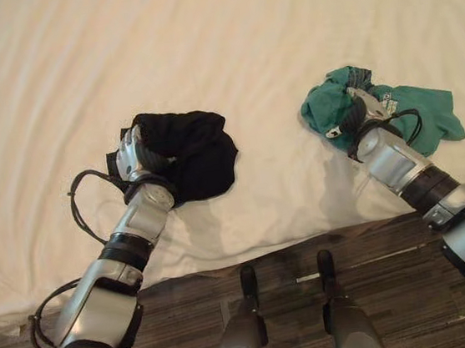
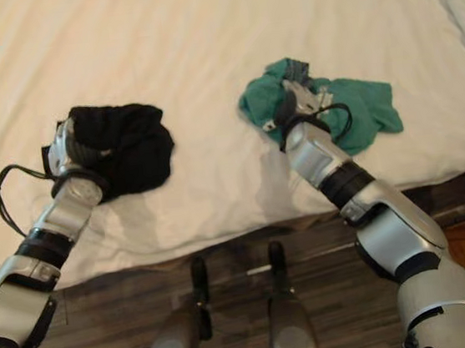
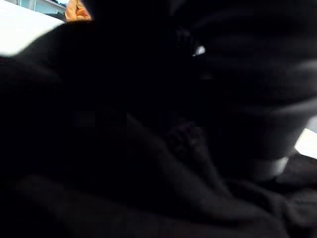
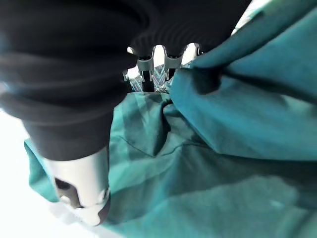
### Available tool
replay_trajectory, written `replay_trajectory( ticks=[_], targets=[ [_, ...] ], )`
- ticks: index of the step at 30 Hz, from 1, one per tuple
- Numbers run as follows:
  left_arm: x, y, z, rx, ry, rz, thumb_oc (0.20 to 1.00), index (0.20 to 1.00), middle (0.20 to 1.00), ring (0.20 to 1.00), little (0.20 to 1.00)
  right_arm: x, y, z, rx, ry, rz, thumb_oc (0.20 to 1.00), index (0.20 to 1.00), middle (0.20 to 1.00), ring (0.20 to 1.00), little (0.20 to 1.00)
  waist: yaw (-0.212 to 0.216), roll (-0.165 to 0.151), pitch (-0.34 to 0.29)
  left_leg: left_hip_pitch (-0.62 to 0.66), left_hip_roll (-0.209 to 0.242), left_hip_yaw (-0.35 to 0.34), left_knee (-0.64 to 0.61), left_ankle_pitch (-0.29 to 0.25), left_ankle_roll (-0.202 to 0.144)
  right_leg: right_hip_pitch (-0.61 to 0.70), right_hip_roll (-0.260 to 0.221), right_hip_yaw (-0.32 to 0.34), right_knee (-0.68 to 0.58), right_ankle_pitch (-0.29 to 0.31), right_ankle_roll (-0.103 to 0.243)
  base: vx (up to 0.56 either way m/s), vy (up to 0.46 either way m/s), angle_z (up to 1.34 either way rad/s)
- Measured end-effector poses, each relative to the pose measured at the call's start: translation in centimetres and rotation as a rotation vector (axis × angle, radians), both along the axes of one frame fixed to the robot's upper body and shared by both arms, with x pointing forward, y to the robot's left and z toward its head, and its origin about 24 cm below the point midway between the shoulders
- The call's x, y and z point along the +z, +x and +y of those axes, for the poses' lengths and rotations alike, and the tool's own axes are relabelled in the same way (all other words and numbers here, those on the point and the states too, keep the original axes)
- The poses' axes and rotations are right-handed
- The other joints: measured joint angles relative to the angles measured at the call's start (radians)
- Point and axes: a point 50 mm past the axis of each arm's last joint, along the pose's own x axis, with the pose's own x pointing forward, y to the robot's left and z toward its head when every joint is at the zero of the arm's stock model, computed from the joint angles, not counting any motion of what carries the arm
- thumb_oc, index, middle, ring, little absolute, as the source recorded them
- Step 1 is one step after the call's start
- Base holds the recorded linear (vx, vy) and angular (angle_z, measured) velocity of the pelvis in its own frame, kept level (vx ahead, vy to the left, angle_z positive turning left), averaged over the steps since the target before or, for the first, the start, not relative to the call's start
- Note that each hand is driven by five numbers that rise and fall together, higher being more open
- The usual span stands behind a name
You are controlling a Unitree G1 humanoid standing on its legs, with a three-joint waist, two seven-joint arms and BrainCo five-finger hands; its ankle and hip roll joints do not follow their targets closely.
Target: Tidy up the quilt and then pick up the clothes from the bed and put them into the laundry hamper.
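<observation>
Cotton-like fabric, soft and light, makes up both garments on the cream quilt (image 1: 227, 49), which lies fairly smooth over the bed with only shallow wrinkles. A black garment (image 1: 192, 153) sits bunched in a loose heap near the bed's front edge, and a teal garment (image 1: 427, 114) lies crumpled well apart from it, along the same edge toward the robot's right. Both should weigh little, have no stiffness, and drape or trail when lifted, so a judgement is that each is best taken at the thickest fold of its heap, where several layers can be gathered at once; a hold on a single loose edge would let the rest hang and perhaps slip. The left hand (image 1: 134, 156) rests on the near side of the black garment, its fingers buried in the dark folds; the left wrist view is almost wholly dark cloth, so whether those fingers have closed cannot be told. The right hand (image 4: 158, 67) is pressed into the teal garment, with fabric bunched against the fingers (image 4: 159, 59), whose tips are covered; its thumb (image 4: 84, 198) lies outside the cloth, and a firm clasp cannot be confirmed. Wood-grain floor (image 1: 394, 265) borders the bed's front edge. Where the laundry hamper stands is not known.
</observation>
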Motion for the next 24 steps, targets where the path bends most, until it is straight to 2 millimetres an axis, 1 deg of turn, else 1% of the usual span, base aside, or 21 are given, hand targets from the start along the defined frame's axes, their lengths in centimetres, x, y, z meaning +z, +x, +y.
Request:
replay_trajectory(
  ticks=[5, 6, 8, 9, 10, 12, 13, 15, 20, 24],
  targets=[
    [0.6, 0.1, -0.3, -0.015, 0.02, -0.022, 1.0, 1.0, 1.0, 1.0, 1.0, -0.1, 0.2, -0.6, -0.034, -0.05, -0.004, 1.0, 1.0, 1.0, 1.0, 1.0, 0.004, 0.004, 0.002, -0.016, 0.002, -0.005, 0.0, 0.0, 0.0, -0.011, 0.0, -0.011, 0.0, 0.0, 0.0, 0.0, -0.006, 0.06],
    [0.7, 0.2, -0.5, -0.022, 0.022, -0.028, 1.0, 1.0, 1.0, 1.0, 1.0, 0.0, 0.4, -1.0, -0.059, -0.097, -0.011, 1.0, 1.0, 1.0, 1.0, 1.0, 0.011, 0.008, 0.004, -0.019, 0.001, -0.004, 0.0, 0.0, 0.0, -0.014, 0.0, -0.011, 0.0, 0.0, 0.0, 0.0, 0.0, 0.0],
    [1.1, 0.3, -0.7, -0.038, 0.021, -0.046, 1.0, 1.0, 1.0, 1.0, 1.0, 0.6, 0.7, -1.5, -0.094, -0.122, -0.035, 1.0, 1.0, 1.0, 1.0, 1.0, 0.017, 0.018, 0.01, -0.03, 0.002, -0.005, 0.0, 0.001, -0.001, -0.024, -0.001, -0.013, 0.0, 0.0, 0.0, 0.0, 0.0, 0.0],
    [1.4, 0.4, -0.8, -0.05, 0.021, -0.057, 0.363, 0.363, 0.363, 0.363, 0.363, 1.0, 0.8, -1.7, -0.108, -0.133, -0.049, 0.2, 0.2, 0.2, 0.2, 0.2, 0.02, 0.022, 0.012, -0.039, 0.001, -0.004, 0.0, 0.003, -0.003, -0.033, -0.001, -0.012, 0.0, 0.0, 0.0, 0.0, 0.0, 0.0],
    [1.5, 0.4, -0.9, -0.055, 0.021, -0.061, 0.2, 0.2, 0.2, 0.2, 0.2, 1.4, 0.9, -1.6, -0.109, -0.14, -0.06, 0.2, 0.2, 0.2, 0.2, 0.2, 0.019, 0.027, 0.015, -0.045, 0.002, -0.006, 0.0, 0.005, -0.003, -0.037, -0.001, -0.014, 0.0, 0.0, 0.0, -0.03, -0.008, 0.03],
    [1.8, 0.6, -1.1, -0.079, 0.02, -0.062, 0.2, 0.2, 0.2, 0.2, 0.2, 2.3, 1.1, -1.7, -0.12, -0.194, -0.085, 0.2, 0.2, 0.2, 0.2, 0.2, 0.02, 0.034, 0.018, -0.058, 0.001, -0.007, 0.0, 0.009, -0.004, -0.051, -0.001, -0.015, 0.0, 0.0, 0.0, -0.02, -0.007, 0.03],
    [2.0, 0.6, -1.2, -0.085, 0.015, -0.065, 0.2, 0.2, 0.2, 0.2, 0.2, 3.1, 1.2, -1.9, -0.13, -0.2, -0.106, 0.2, 0.2, 0.2, 0.2, 0.2, 0.019, 0.039, 0.022, -0.063, 0.001, -0.008, 0.0, 0.01, -0.003, -0.054, -0.001, -0.016, 0.0, 0.0, 0.001, 0.0, 0.0, 0.0],
    [2.4, 0.8, -1.2, -0.088, 0.012, -0.073, 0.2, 0.2, 0.2, 0.2, 0.2, 3.8, 1.1, -2.5, -0.144, -0.203, -0.125, 0.2, 0.2, 0.2, 0.2, 0.2, 0.021, 0.042, 0.023, -0.064, 0.001, -0.008, 0.0, 0.01, -0.003, -0.056, -0.001, -0.017, 0.0, 0.0, 0.001, 0.0, -0.016, 0.0],
    [2.6, 0.8, -1.0, -0.085, -0.033, -0.08, 0.2, 0.2, 0.2, 0.2, 0.2, 3.7, 1.1, -2.6, -0.142, -0.188, -0.145, 0.2, 0.2, 0.2, 0.2, 0.2, 0.019, 0.042, 0.023, -0.07, 0.001, -0.006, 0.0, 0.01, -0.003, -0.063, -0.001, -0.015, 0.0, 0.001, 0.001, 0.0, 0.0, 0.0],
    [2.2, 0.6, -1.1, -0.081, -0.077, -0.084, 0.2, 0.2, 0.2, 0.2, 0.2, 3.4, 1.1, -2.7, -0.14, -0.17, -0.14, 0.2, 0.2, 0.2, 0.2, 0.2, 0.019, 0.042, 0.024, -0.069, 0.0, -0.002, 0.0, 0.01, -0.003, -0.062, -0.002, -0.015, 0.0, 0.001, 0.001, 0.0, 0.0, 0.0]
  ],
)
